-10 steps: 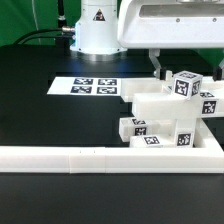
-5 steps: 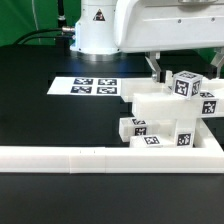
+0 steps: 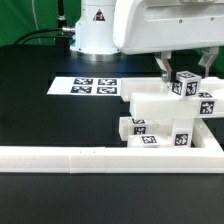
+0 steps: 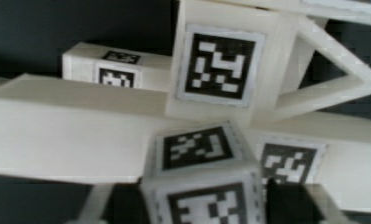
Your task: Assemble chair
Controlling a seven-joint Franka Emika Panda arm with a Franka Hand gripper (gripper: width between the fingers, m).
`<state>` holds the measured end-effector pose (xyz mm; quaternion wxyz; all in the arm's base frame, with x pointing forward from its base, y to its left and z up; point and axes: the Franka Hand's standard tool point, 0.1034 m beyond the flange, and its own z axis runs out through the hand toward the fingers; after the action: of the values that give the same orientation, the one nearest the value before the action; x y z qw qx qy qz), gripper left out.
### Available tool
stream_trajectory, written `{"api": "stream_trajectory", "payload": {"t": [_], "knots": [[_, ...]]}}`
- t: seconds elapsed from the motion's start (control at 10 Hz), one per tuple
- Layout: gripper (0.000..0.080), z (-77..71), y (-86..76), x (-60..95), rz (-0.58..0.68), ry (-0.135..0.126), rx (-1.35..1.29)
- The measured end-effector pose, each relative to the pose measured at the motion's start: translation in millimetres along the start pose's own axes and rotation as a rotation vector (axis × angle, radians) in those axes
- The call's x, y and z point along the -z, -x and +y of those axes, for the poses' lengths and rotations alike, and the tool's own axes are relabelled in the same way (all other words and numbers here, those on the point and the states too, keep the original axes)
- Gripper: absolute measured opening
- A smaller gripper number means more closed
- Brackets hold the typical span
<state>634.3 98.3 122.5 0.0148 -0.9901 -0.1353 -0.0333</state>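
Fingers (image 3: 164,68) shifted slightly toward exterior view's left; now closing, straddling chair post (image 3: 185,84), not clamping.

The chair pieces (image 3: 160,112) are plain white all over, broken only by small square tags (image 3: 184,86) printed in blocky black-and-white patterns with a white margin; the wrist view shows these close up as thick black shapes on white. The table (image 3: 40,120) is matt black, the rail (image 3: 90,158) is white, and the marker board (image 3: 88,86) is white with four black-and-white square tags. The robot arm (image 3: 95,35) is glossy white with a black triangle sign, and the backdrop (image 3: 25,20) is green.
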Motion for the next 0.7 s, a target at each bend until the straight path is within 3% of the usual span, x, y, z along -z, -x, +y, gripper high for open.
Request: {"api": "stream_trajectory", "payload": {"t": [0.7], "knots": [[0.0282,-2.3,-0.2,-0.2,0.000,-0.004,-0.432]]}}
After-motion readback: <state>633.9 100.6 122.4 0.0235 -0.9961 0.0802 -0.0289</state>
